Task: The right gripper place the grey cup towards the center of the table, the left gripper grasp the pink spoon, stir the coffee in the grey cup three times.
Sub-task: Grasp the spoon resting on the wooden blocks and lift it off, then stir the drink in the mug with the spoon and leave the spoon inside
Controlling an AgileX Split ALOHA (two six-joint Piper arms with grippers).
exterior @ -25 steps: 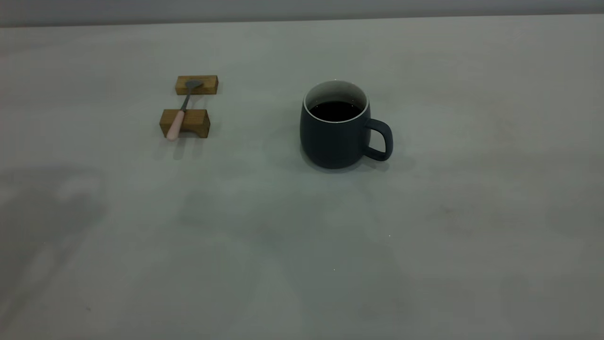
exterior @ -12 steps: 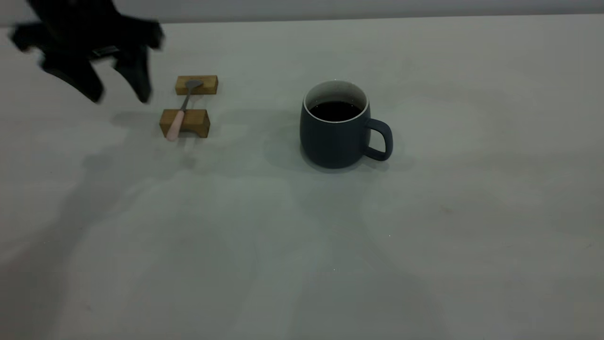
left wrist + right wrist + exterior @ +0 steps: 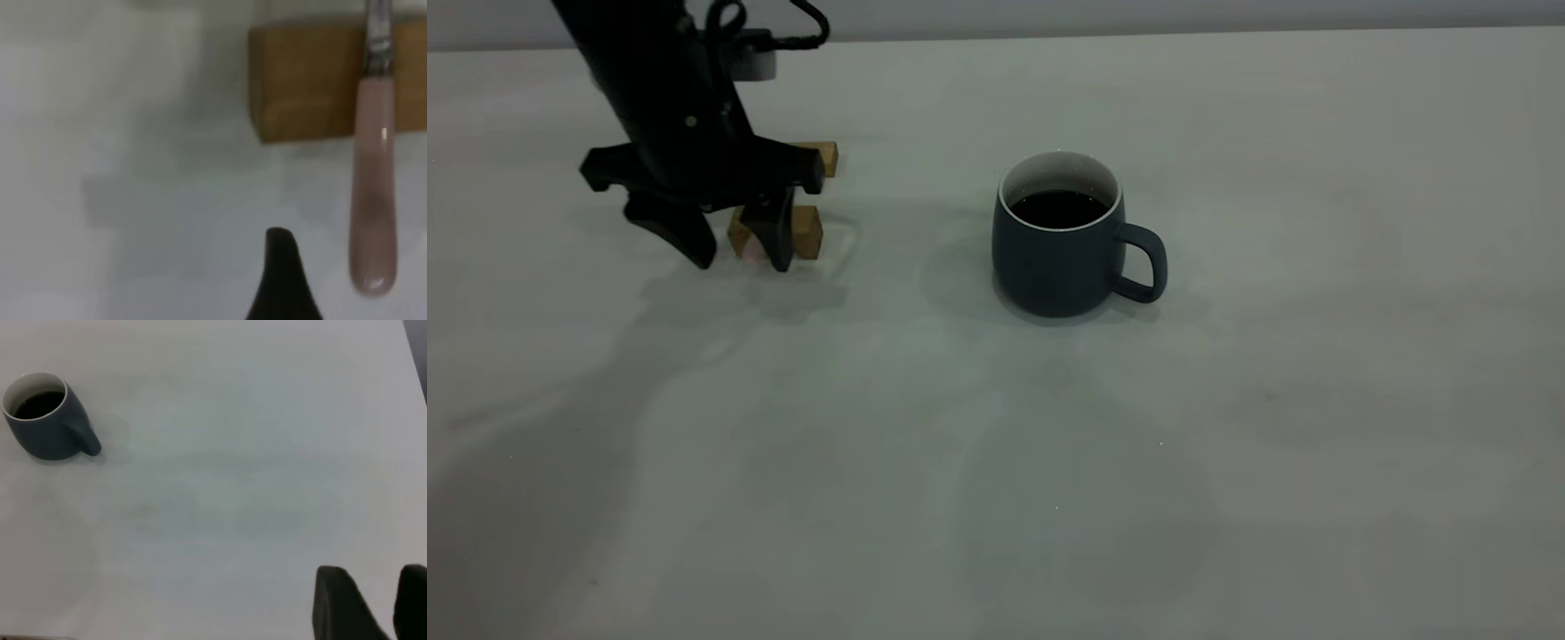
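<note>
Hovering over the spoon rest right now: the left gripper [image 3: 740,252] hangs near the table's [image 3: 1227,498] far left corner with its fingers spread apart, straddling the spoon's handle just in front of the front wooden block [image 3: 807,231]. From outside the pink spoon is hidden behind the gripper, but the left wrist view shows the pink spoon [image 3: 373,200] lying across that block, handle sticking out past it over bare table, with one fingertip off to the side of it.

The grey cup [image 3: 1060,244] already sits about mid-table, coffee [image 3: 1060,208] inside, handle toward the right edge, so I'd say the cup part is done.

For the grab, I'd shift so the handle sits squarely between the fingers, close on the overhanging pink part, not the thin metal neck, and lift straight up so the blocks don't get knocked.

The right gripper [image 3: 373,607] is parked well away from the cup, fingers slightly parted, holding nothing.
</note>
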